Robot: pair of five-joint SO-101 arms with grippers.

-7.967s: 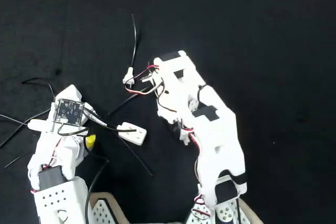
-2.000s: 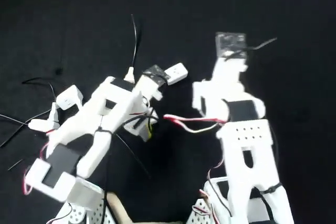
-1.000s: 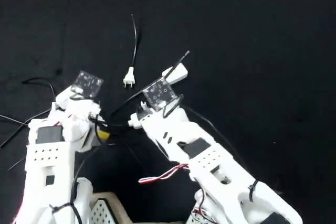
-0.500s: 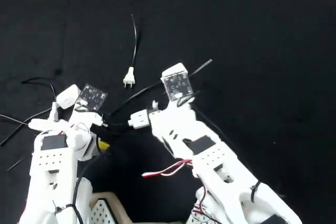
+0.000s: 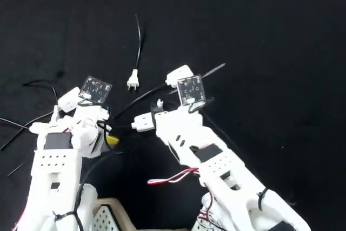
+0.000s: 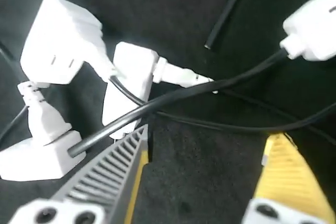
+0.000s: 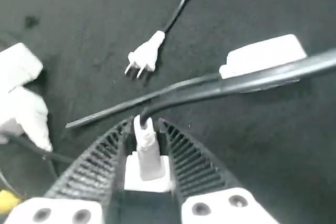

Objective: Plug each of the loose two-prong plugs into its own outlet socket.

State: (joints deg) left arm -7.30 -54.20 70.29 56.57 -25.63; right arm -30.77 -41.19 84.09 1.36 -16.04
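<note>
Right gripper [image 7: 146, 125] pinches a white plug-and-socket block [image 7: 147, 169], apparently mated. Left gripper [image 6: 210, 137] hangs with jaws spread over tangled cables [image 6: 173, 95]. Loose plug [image 5: 132, 79] lies far of both grippers, unplugged. Risk: the draped cable snags and drags the free socket [image 5: 179, 73] away.

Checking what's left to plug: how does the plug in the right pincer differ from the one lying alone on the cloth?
The gripped plug sits between the fingers of the right pincer; the lone plug lies free on the cloth. The gripped plug's prongs are hidden in a white socket block; the lone plug's two prongs are bare. Both are white with black cables.
</note>
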